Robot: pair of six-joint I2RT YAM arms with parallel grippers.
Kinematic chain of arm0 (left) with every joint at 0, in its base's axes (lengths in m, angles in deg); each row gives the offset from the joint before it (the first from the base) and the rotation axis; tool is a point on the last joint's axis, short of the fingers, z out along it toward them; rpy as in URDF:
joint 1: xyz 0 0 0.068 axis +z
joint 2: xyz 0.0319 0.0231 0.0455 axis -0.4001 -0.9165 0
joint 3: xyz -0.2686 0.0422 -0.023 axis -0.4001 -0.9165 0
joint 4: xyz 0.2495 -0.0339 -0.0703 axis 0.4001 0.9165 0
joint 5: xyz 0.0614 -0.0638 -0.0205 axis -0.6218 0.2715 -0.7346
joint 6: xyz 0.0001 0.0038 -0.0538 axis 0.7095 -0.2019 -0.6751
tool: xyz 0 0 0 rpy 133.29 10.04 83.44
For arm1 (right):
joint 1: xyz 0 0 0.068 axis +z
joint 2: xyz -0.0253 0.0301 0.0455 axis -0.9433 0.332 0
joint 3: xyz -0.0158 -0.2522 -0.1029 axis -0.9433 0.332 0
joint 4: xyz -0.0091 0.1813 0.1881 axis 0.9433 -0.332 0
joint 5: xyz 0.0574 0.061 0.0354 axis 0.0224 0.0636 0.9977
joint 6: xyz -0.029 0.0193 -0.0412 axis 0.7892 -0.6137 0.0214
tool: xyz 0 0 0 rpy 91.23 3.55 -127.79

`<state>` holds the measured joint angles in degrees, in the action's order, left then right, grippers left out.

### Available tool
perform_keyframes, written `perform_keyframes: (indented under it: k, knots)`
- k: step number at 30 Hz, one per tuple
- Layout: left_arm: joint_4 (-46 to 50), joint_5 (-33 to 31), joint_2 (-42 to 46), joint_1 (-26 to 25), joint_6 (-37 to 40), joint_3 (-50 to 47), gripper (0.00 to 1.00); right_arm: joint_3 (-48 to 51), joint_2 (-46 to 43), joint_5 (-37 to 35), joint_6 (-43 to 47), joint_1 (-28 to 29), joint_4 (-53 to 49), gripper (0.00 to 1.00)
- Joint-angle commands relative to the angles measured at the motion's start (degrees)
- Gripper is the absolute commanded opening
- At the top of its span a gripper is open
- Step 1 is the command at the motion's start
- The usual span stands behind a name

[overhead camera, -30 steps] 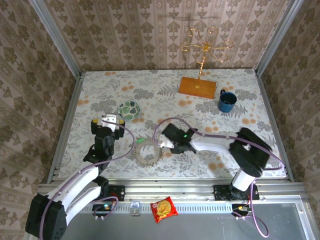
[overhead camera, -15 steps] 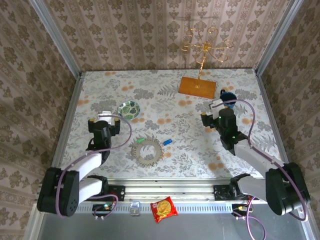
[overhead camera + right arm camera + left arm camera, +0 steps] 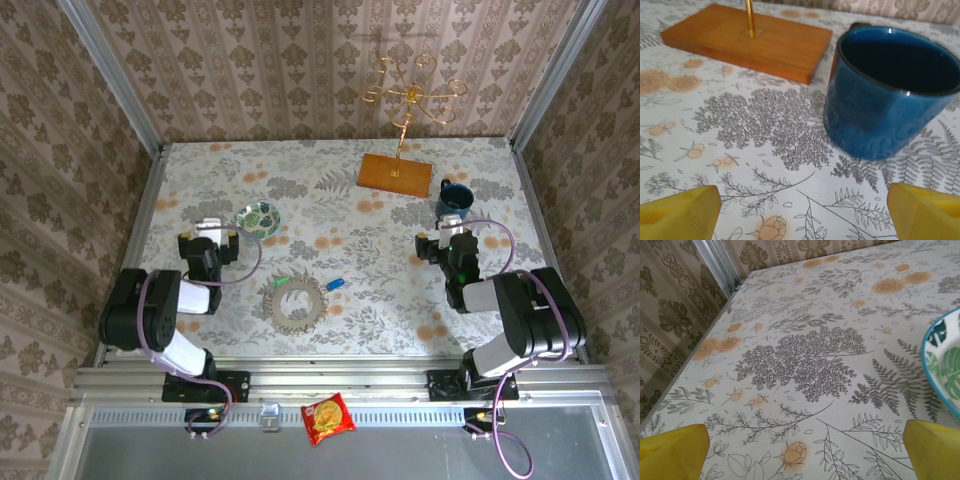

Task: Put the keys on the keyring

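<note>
The keyring [image 3: 295, 304], a grey toothed ring, lies flat on the table near the front middle. The green key [image 3: 281, 282] lies at its upper left rim, and the blue key [image 3: 335, 285] lies just off its upper right, on the cloth. My left gripper [image 3: 210, 236] is folded back at the left, open, with bare cloth between its yellow fingertips [image 3: 675, 452]. My right gripper [image 3: 452, 230] is folded back at the right, open and empty; its yellow fingertips [image 3: 680, 212] stand just short of the blue mug. Both grippers are well away from the ring.
A green-patterned bowl [image 3: 258, 217] [image 3: 946, 365] sits just right of the left gripper. A blue mug [image 3: 453, 203] [image 3: 885, 95] stands ahead of the right gripper, with a gold stand [image 3: 410, 95] on a wooden base [image 3: 395, 175] [image 3: 745, 40] behind. A snack packet [image 3: 328, 418] lies off the table's front.
My right arm has pulled away from the keyring to the right and folded back by the mug, its gripper opening. The blue key is left beside the ring. My left arm has folded back too.
</note>
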<state>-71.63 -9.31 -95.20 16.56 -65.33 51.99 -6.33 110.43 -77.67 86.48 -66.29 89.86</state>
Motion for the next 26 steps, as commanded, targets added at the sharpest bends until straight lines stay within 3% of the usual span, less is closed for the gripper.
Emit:
perform_keyframes:
  k: [1,4,6,13,19,26]
  knots:
    - [-4.8,-0.3,0.3,0.5,-0.6,0.2,1.0,-4.1,0.2,2.5,-3.0,-1.4,0.0,0.87]
    - [-1.6,-1.8,0.3,0.4,-0.9,2.0,1.0,-5.6,0.4,2.0,-5.0,-2.8,-2.5,0.89]
    - [-2.5,-2.0,0.0,0.5,-0.4,1.9,1.0,-5.7,0.1,2.1,-5.2,-2.9,-3.0,1.0]
    - [-1.5,-1.6,0.0,0.7,-0.5,2.5,1.0,-5.7,0.2,2.1,-5.2,-2.9,-3.1,1.0]
    - [4.9,6.4,0.7,4.6,-2.8,5.0,1.0,-5.7,0.3,2.1,-5.1,-2.9,-3.2,1.0]
    - [4.4,7.1,0.8,4.7,-2.6,4.7,1.0,-5.8,0.3,2.1,-5.2,-2.9,-3.2,1.0]
